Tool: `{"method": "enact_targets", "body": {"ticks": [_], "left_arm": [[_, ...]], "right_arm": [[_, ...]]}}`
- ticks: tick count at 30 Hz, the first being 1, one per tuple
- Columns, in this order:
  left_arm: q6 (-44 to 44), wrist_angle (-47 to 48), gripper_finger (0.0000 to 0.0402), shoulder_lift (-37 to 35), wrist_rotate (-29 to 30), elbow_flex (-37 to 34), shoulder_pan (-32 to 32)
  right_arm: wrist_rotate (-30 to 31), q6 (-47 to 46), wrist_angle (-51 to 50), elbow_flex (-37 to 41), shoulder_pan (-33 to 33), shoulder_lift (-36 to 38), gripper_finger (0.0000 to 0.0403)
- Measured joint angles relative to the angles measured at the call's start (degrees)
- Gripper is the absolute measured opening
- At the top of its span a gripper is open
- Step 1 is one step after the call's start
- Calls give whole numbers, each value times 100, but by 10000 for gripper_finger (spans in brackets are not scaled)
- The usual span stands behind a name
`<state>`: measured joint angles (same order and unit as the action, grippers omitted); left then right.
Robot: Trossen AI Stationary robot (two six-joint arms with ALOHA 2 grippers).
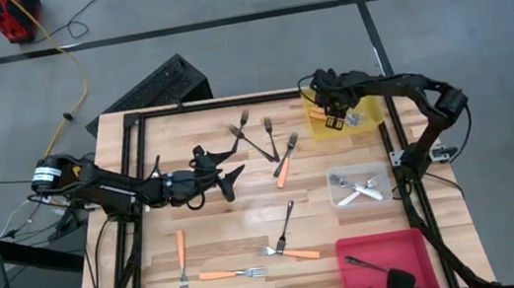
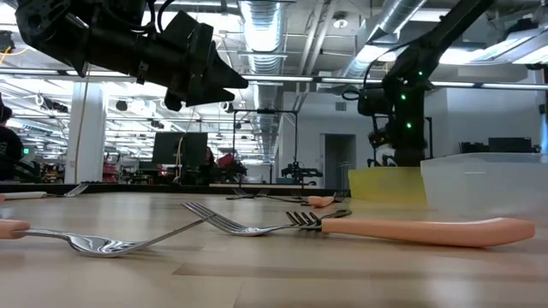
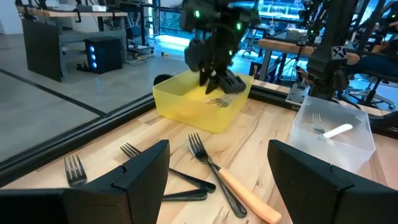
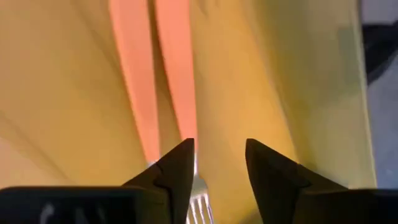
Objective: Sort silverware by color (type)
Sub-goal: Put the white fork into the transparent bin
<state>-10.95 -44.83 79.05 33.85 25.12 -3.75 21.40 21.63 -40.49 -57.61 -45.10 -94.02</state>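
Forks [image 1: 280, 159] are partly sorted, judging by how they lie. Two orange-handled ones [image 4: 155, 81] already rest in the yellow bin [image 1: 319, 128] by the desk's far right corner, pale ones [image 1: 357, 188] lie in the clear bin [image 1: 337, 198] along the right edge, and a dark one [image 1: 361, 265] sits in the red bin [image 1: 419, 242] at the near right corner.

Still loose on the desk are several more: a cluster of dark forks [image 1: 254, 136] and an orange one toward the far middle, a dark fork [image 1: 286, 226] crossing an orange fork [image 1: 286, 252] near the middle, and two orange forks [image 1: 182, 258] toward the near left corner. So I judge the job roughly a third done, with most of the orange and dark pieces left.

The right claw [image 4: 217, 163] hangs inside the yellow bin, fingers apart with nothing between them, just over the orange handles; a drop looks finished. The left claw [image 3: 217, 171] hovers above the desk's middle left, fingers wide apart and empty, facing the far cluster.
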Motion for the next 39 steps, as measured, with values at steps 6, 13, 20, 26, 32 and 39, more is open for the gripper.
{"method": "enact_targets", "body": {"ticks": [6, 13, 20, 26, 32, 39], "left_arm": [[-137, 204, 256, 0, -10, -2, 0], [-188, 2567, 256, -526, 40, 534, 1], [-2822, 7332, 256, -737, 737, 1844, 241], [-3973, 8830, 256, -321, 673, 1849, 670], [-3853, 8973, 256, 46, 209, 1681, 1504], [-3595, 9397, 256, 310, -218, 1676, 2265]], "right_arm": [[-527, -23, -380, -682, 53, 0, 183], [-1084, -120, -1430, -1793, 240, 136, 184], [-1112, -221, -1773, -2403, 627, 793, 184], [-1111, -580, -1763, -2521, 1061, 1592, 184], [-1102, -847, -1779, -2521, 1506, 2317, 184], [-1096, -1158, -1786, -2521, 1835, 2759, 184]]}}
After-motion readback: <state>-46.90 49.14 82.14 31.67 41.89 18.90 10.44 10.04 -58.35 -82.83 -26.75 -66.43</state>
